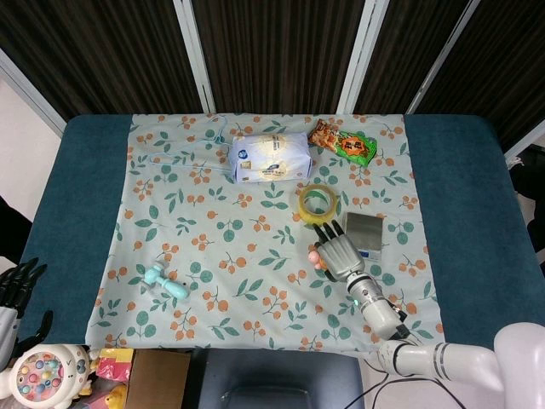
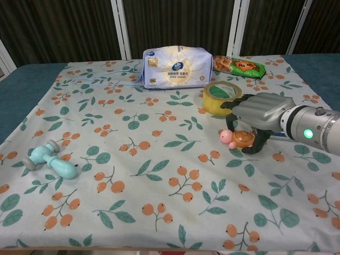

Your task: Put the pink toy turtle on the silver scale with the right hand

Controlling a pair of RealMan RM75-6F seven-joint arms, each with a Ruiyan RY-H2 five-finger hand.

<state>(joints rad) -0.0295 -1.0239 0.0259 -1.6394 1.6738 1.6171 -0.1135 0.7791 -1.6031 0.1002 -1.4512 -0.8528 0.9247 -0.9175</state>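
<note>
Right robot hand (image 2: pixel 256 114) palm-down, fingers curled.

Head view: high above, looks steeply down, takes in whole table (image 1: pixel 51 170), dark panelled wall behind, floor at near edge. Chest view: low at near table edge, faces forward across floral cloth (image 2: pixel 159 159), much closer. Shared: cloth middle and far end, tissue pack (image 1: pixel 269 158) (image 2: pixel 170 67), tape roll (image 1: pixel 316 203) (image 2: pixel 222 98), right hand (image 1: pixel 339 253) (image 2: pixel 260 112).
</note>
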